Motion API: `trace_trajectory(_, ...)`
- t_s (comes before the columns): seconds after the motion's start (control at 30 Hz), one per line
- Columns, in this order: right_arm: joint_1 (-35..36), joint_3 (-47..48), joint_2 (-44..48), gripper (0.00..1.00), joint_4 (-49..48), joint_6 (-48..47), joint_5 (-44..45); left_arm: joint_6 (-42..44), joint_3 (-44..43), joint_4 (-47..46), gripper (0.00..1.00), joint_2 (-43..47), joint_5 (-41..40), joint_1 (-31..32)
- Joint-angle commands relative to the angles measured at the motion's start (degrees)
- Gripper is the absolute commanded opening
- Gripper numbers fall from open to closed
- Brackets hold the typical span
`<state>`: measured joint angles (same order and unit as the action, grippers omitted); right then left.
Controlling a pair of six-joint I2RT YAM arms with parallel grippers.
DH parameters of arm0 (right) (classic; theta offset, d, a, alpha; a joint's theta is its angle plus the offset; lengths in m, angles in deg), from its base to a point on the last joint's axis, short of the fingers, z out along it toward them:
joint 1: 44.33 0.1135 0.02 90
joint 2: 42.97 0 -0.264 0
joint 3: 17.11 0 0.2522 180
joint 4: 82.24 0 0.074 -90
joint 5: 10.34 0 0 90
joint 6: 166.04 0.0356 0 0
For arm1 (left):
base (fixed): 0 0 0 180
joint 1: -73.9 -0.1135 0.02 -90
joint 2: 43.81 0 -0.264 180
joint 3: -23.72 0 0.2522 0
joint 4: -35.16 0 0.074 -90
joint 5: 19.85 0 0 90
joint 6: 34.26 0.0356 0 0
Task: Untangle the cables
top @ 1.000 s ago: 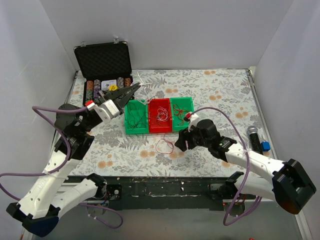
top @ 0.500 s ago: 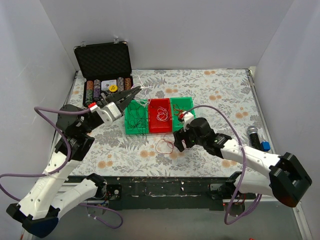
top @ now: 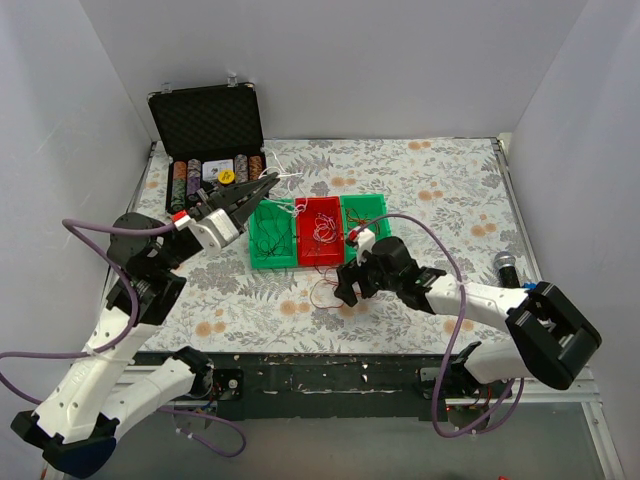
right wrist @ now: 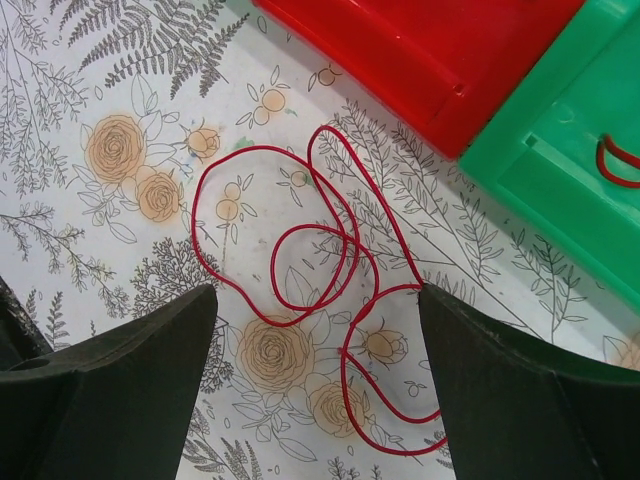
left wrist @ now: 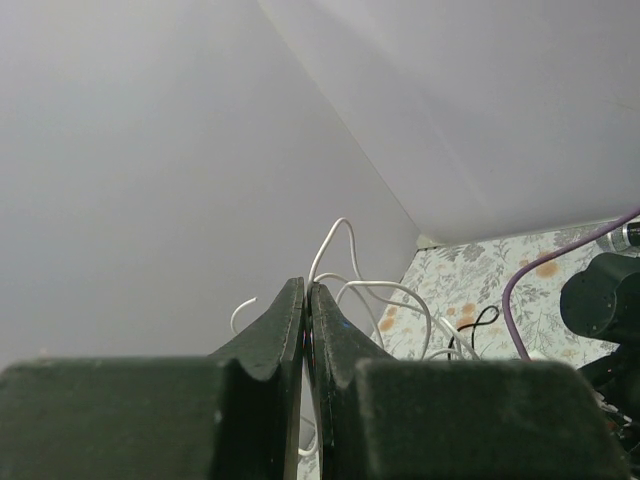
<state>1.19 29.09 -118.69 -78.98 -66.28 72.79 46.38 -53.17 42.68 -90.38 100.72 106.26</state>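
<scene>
Two arms work over the floral table (top: 430, 180) as I watch from my remote station. Nearest me, the right arm stretches low and to the left with its wrist tipped down. The right gripper (top: 343, 290) has its jaws spread wide, one on each side of a loose red cable (right wrist: 345, 262) that lies in loops on the cloth just in front of the trays.

Beyond it three trays sit side by side. The left green tray (top: 272, 265) holds black cables (top: 268, 238), the red tray (top: 320, 262) holds a white and red tangle (top: 322, 230), and a second green tray (top: 365, 199) holds red strands.

Farther back, the left arm is raised with its forearm angled up and to the right. The left gripper (top: 275, 178) is pinched tight on a white cable (left wrist: 340, 221), lifted above the trays' far left corner. An open black case (top: 205, 120) stands at the rear left.
</scene>
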Motion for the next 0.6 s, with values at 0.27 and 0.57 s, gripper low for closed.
trace_trajectory(0.27,2.29,0.95,-6.36,0.91,-4.88,-3.78,1.33,0.40,0.03,0.09,0.00,0.95,0.28,-0.54)
trace_trajectory(0.57,5.28,3.68,-12.69,0.70,-4.88,-2.65,11.35,0.14,0.12,0.09,0.00,1.39,0.11,-0.63)
